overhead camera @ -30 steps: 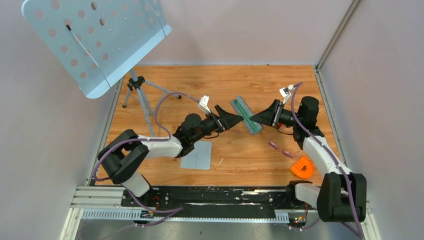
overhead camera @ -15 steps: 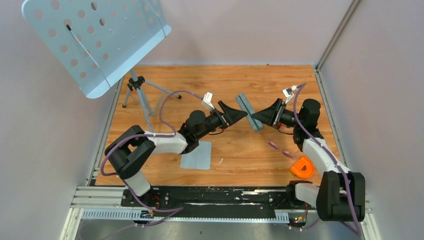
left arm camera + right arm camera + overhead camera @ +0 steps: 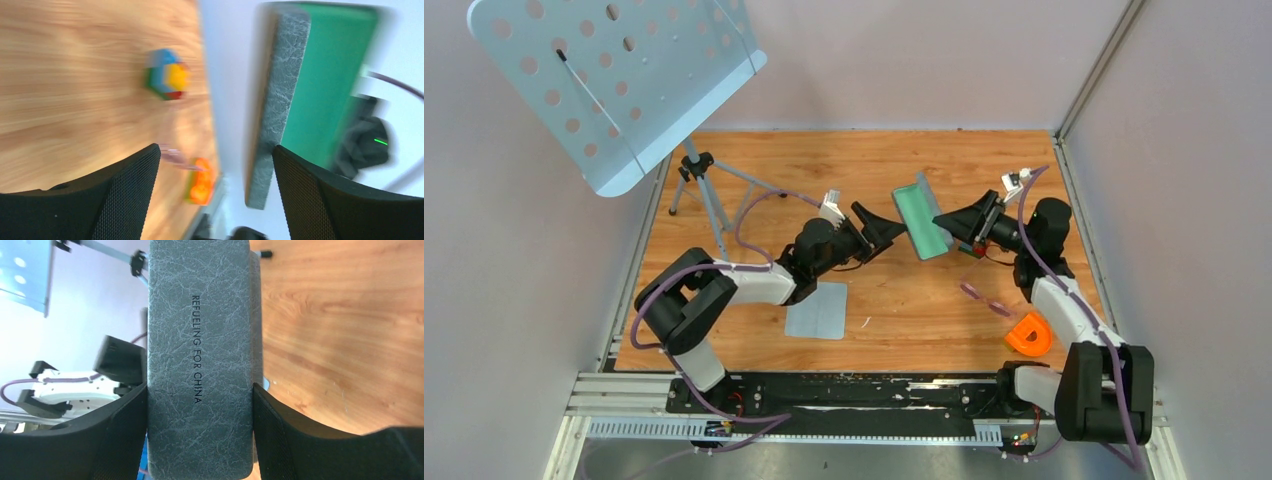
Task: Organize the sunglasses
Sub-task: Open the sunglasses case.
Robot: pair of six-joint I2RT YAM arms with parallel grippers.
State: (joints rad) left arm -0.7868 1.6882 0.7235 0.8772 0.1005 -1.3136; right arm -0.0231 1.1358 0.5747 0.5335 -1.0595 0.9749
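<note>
Both arms are bolted to a black base plate (image 3: 844, 390) edged by a silver slotted rail (image 3: 624, 402). The left arm (image 3: 749, 290), at the plate's left end, and the right arm (image 3: 1064, 305), at its right end, pair bulky black joint housings with white link shells. A purple cable (image 3: 759, 200) loops along each, ending at a small white connector (image 3: 831, 207) far from the plate. The left gripper (image 3: 892, 228) and right gripper (image 3: 944, 222) are black tapered wedges; their fingers (image 3: 117, 435) have finely meshed pads. A green light (image 3: 381, 141) glows on the right arm's black housing.
</note>
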